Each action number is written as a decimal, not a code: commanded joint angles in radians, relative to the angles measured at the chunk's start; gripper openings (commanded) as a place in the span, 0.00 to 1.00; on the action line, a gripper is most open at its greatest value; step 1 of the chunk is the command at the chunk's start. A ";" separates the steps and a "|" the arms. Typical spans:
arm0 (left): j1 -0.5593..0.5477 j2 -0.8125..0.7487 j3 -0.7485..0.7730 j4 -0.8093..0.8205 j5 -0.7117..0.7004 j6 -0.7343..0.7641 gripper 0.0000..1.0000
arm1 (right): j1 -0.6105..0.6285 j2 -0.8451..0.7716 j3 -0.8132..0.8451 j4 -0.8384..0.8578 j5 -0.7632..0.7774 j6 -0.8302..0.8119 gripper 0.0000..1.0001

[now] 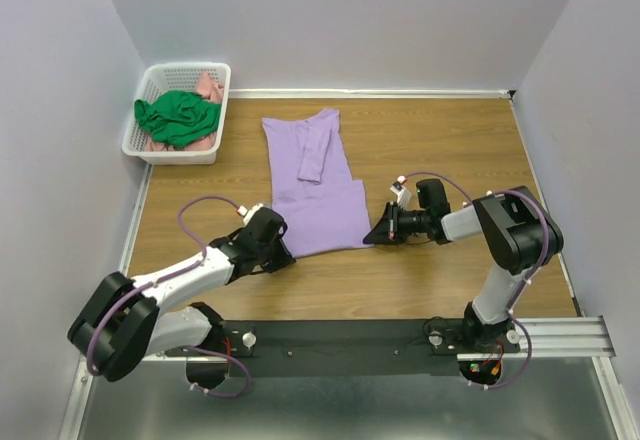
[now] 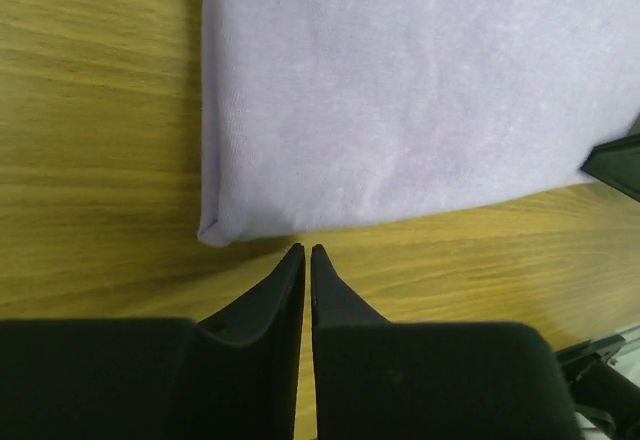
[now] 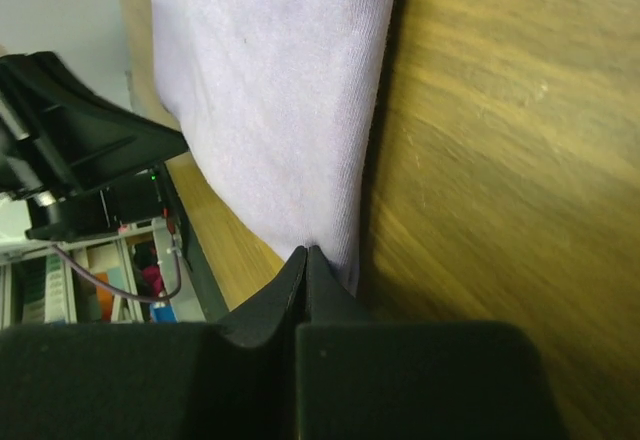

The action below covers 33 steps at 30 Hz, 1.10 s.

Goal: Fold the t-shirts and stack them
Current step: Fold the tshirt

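We list large lavender-purple cloth t-shirt [image 1: 318, 195] part-folded on wooden tabletop [image 1: 450, 150]. Right hand [image 3: 306, 252] pinches its near-right corner. Left hand [image 2: 306, 250] closed, empty, beside near-left corner. Bright green cloth t-shirt [image 1: 178, 118] and salmon-pink cloth t-shirt [image 1: 208, 87] lie unfolded in white plastic lattice basket [image 1: 175, 156], far-left.

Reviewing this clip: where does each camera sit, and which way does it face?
Top external: above and behind the bases, looking down on the table, lavender t-shirt and basket; left arm and right arm show.
Left wrist: low over the table, facing the shirt's near hem; its jaws, almost closed, sit just short of it.
Right wrist: low at the shirt's near right corner, looking across the cloth; its jaws pinch that corner.
Shared: both wrist views show the same lavender cloth.
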 commanded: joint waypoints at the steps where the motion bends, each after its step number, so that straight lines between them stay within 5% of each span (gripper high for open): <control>1: 0.002 -0.126 0.030 -0.059 -0.054 -0.015 0.17 | -0.004 -0.057 -0.007 -0.105 0.103 -0.039 0.07; 7: 0.048 -0.031 0.057 0.006 -0.074 0.014 0.18 | -0.003 -0.045 0.047 -0.141 0.105 -0.045 0.07; 13: 0.049 0.154 0.140 -0.204 -0.131 0.023 0.14 | -0.003 -0.018 0.037 -0.144 0.157 -0.023 0.07; 22: 0.092 0.035 0.090 -0.264 -0.142 -0.032 0.13 | -0.012 -0.030 0.028 -0.193 0.232 0.003 0.07; 29: 0.161 0.004 0.267 -0.204 -0.134 0.098 0.38 | -0.007 -0.093 0.244 -0.300 0.154 0.001 0.15; 33: 0.245 0.094 0.355 -0.094 -0.105 0.201 0.38 | 0.006 -0.013 0.405 -0.300 0.115 0.035 0.19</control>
